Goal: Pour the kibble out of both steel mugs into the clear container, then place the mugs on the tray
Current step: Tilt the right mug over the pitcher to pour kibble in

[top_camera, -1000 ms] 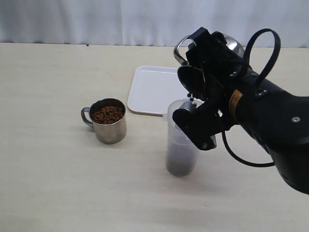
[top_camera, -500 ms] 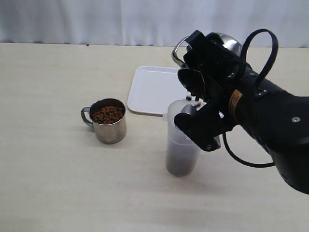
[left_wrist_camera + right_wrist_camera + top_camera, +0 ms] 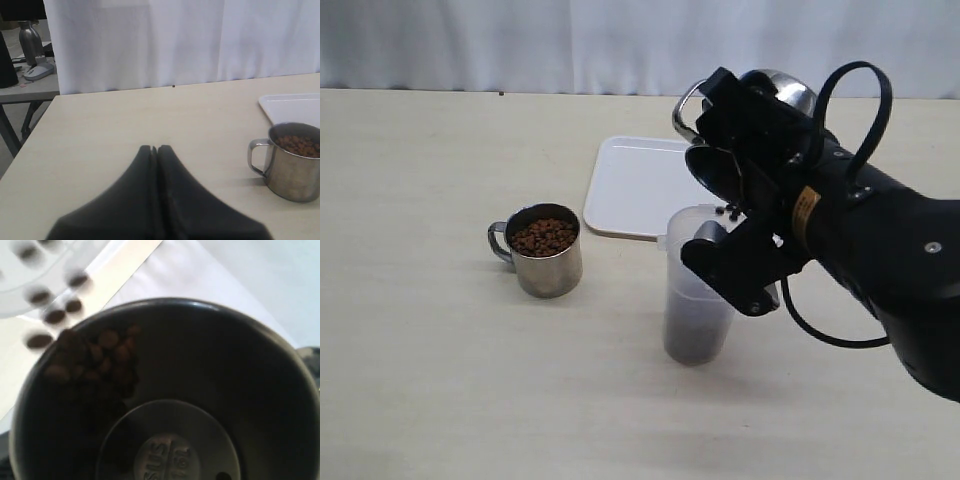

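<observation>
My right gripper [image 3: 735,140] is shut on one steel mug [image 3: 782,90], holding it tipped over the clear container [image 3: 695,300]. Kibble [image 3: 725,210] drops from the mug's lip into the container, whose lower part is dark with pellets. In the right wrist view the mug's dark inside [image 3: 210,385] fills the picture. A small heap of kibble [image 3: 95,360] lies at its rim, and loose pellets [image 3: 55,316] fall. The other steel mug [image 3: 546,250] stands upright to the left, full of kibble [image 3: 544,236]. My left gripper [image 3: 154,148] is shut and empty, hanging apart from that mug [image 3: 292,165].
The white tray [image 3: 640,185] lies flat and bare behind the container, its corner [image 3: 295,107] showing in the left wrist view. A white curtain hangs along the table's far edge. A side desk [image 3: 30,87] with a bottle stands beyond the table's left end.
The right gripper has tipped its mug a little further over the container. Pellets keep falling from the lip. The other mug has not moved.
</observation>
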Robot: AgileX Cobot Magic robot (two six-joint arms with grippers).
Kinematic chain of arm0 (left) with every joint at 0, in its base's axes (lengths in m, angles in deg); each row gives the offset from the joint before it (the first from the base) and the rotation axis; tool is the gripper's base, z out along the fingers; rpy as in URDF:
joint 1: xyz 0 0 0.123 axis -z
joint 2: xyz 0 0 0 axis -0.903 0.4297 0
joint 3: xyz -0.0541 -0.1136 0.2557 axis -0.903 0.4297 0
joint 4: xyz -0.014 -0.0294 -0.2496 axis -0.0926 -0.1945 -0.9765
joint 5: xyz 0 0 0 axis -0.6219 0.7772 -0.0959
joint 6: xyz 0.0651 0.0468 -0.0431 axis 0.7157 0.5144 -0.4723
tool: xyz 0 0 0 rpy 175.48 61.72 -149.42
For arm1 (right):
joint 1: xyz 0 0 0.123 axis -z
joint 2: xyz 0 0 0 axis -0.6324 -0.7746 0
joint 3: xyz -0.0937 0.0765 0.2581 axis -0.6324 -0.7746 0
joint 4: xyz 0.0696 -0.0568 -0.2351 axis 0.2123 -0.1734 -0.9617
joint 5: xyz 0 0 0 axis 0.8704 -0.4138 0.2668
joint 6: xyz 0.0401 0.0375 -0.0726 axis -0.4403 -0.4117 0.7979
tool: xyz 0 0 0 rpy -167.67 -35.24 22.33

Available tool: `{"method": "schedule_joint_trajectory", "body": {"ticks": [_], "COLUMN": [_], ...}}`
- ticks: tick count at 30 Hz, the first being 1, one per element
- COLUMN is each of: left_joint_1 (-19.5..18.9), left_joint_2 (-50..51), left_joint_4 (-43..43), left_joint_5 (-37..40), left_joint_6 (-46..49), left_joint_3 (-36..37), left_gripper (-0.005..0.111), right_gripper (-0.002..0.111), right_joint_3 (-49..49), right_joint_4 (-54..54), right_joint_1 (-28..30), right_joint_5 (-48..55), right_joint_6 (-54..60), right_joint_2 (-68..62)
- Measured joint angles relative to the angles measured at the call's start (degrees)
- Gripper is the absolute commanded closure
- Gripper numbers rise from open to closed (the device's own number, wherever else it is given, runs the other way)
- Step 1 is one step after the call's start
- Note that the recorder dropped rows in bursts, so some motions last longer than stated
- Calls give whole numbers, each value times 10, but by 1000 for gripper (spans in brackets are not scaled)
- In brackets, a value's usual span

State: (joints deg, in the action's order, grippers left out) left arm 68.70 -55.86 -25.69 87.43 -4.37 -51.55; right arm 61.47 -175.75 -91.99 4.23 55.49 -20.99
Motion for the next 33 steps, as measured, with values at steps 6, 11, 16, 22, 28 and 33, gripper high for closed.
{"method": "schedule_joint_trajectory", "body": {"ticks": [6,11,16,22,28,33], "left_joint_1": [0,0,0,0,0,0], "left_joint_2": [0,0,0,0,0,0], "left_joint_4": [0,0,0,0,0,0], "left_joint_5": [0,0,0,0,0,0], "left_joint_6": [0,0,0,0,0,0], "left_joint_3": [0,0,0,0,0,0], "left_gripper": [107,107,107,107,107,107], "right_gripper": [103,103,103,103,103,103], "right_joint_3": [1,1,1,1,25,40], "right_joint_4": [0,0,0,0,0,0], "right_joint_1": [0,0,0,0,0,0], "right_joint_5": [-4,-4,-16,-21,-21,-30], "right_joint_6": [0,0,0,54,116,134], "right_joint_2": [0,0,0,0,0,-1]}}
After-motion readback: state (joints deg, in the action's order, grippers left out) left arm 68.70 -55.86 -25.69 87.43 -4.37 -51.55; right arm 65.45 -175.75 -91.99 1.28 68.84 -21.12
